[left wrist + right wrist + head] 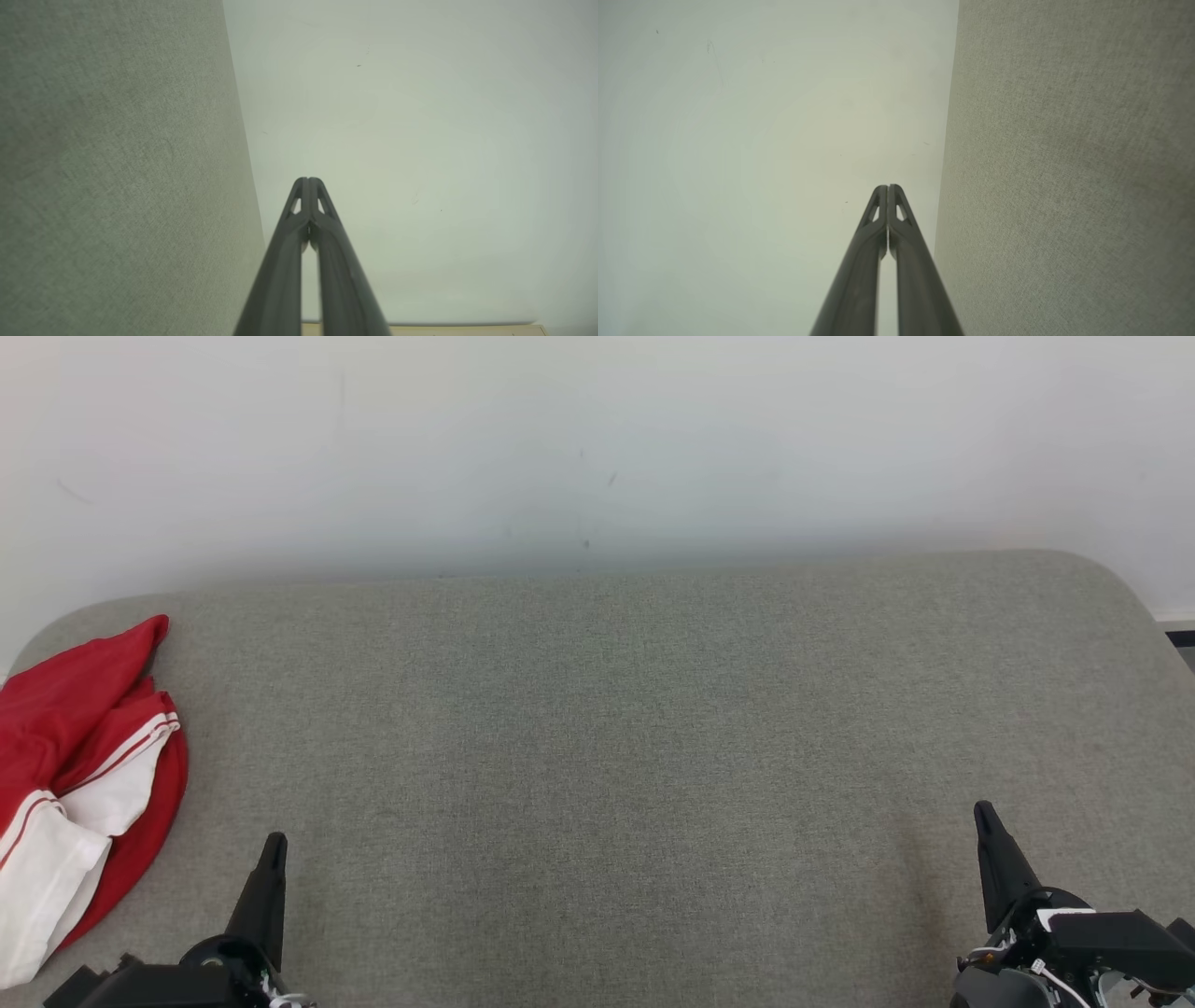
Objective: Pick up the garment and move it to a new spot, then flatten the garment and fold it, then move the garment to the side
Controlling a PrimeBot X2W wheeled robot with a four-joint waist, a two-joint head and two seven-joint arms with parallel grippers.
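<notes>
Presently the garment [84,775] is lying lengthwise along the bench's [597,756] left edge, red tip pointing away, while I am holding my left gripper [274,847] and right gripper [982,814] closed.

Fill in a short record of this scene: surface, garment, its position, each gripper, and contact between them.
surface: grey fabric-covered top, white wall behind
garment: red and white, bunched, not laid flat
position: far left of the top, partly cut off by the head view's edge
left gripper: shut, holding nothing
right gripper: shut, holding nothing, lower right
contact: neither gripper touches the garment
</notes>
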